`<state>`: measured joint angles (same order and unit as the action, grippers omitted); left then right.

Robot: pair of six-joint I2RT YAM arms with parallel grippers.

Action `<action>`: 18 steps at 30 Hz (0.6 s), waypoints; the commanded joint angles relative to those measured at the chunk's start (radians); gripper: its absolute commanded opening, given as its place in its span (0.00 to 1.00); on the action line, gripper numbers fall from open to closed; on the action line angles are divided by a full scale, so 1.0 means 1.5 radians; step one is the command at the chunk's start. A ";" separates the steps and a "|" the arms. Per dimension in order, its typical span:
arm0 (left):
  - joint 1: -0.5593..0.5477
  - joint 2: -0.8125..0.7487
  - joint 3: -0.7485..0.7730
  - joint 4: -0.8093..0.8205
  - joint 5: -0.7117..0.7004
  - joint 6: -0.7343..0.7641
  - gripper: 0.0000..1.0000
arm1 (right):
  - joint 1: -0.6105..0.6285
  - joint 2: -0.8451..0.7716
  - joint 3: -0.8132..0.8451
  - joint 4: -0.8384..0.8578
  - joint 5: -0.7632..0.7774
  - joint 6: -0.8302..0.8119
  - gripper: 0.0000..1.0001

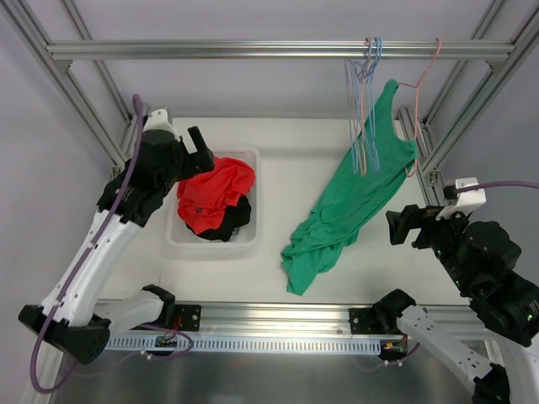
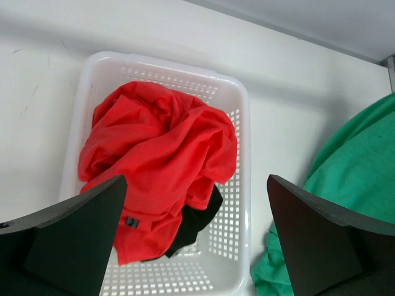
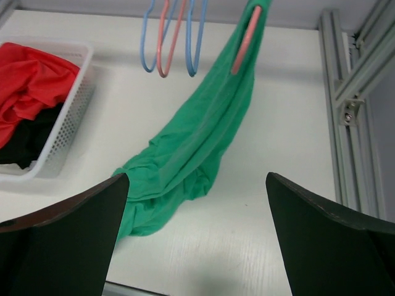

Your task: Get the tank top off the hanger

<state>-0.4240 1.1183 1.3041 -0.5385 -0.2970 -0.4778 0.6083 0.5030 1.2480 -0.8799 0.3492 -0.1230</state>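
Note:
A green tank top (image 1: 337,215) hangs by both straps from a pink hanger (image 1: 417,84) on the top rail, and its lower part lies bunched on the white table. In the right wrist view the tank top (image 3: 203,142) runs down from the hanger (image 3: 245,40). My right gripper (image 1: 406,225) hovers to the right of the cloth, open and empty (image 3: 196,179). My left gripper (image 1: 192,153) is open above the basket, with nothing between its fingers (image 2: 196,185).
A white mesh basket (image 1: 253,202) at the left holds a red garment (image 1: 215,194) over a black one (image 1: 236,220). Several bare blue and pink hangers (image 1: 364,101) hang on the rail (image 1: 253,49) beside the tank top. Metal frame posts (image 3: 352,92) stand at the right.

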 commanded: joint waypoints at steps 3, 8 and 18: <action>0.003 -0.123 0.011 -0.151 -0.061 0.033 0.99 | 0.004 0.013 0.041 -0.079 0.112 -0.013 0.99; 0.003 -0.215 -0.027 -0.238 -0.146 0.064 0.99 | 0.005 -0.003 0.046 -0.138 0.153 -0.023 1.00; 0.003 -0.431 -0.170 -0.246 -0.190 0.087 0.98 | 0.005 -0.043 0.014 -0.181 0.204 -0.044 0.99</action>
<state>-0.4240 0.5114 1.0786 -0.8974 -0.5308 -0.3752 0.6083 0.4526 1.2865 -1.1324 0.5869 -0.1623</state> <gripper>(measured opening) 0.985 0.993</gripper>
